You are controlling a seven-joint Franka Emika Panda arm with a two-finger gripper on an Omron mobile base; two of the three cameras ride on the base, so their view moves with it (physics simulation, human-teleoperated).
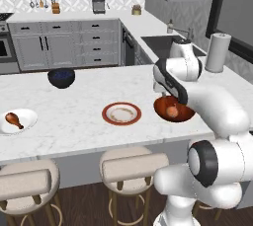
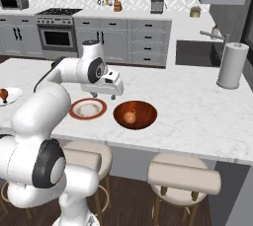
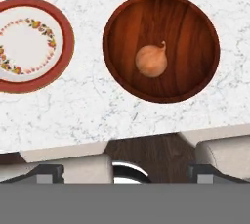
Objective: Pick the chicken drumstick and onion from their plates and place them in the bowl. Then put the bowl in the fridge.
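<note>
The tan onion [image 3: 151, 60] lies in the reddish-brown bowl [image 3: 127, 27] near the counter's front edge, seen too as the onion [image 2: 129, 117] in the bowl [image 2: 148, 111]. My gripper [image 2: 106, 94] hovers above the counter between the bowl and the red-rimmed plate [image 2: 88, 108], open and empty; in the hand view its fingertips [image 3: 49, 173] stand wide apart. That plate [image 3: 66, 42] is bare. Far to the left, the chicken drumstick [image 1: 14, 120] rests on the white plate [image 1: 27, 119]. The fridge is out of view.
A dark blue-black bowl [image 1: 61, 78] sits at the counter's far side. A paper towel roll [image 2: 233, 65] stands at the right by the sink [image 2: 195, 52]. Stools [image 1: 133, 166] line the counter's front edge.
</note>
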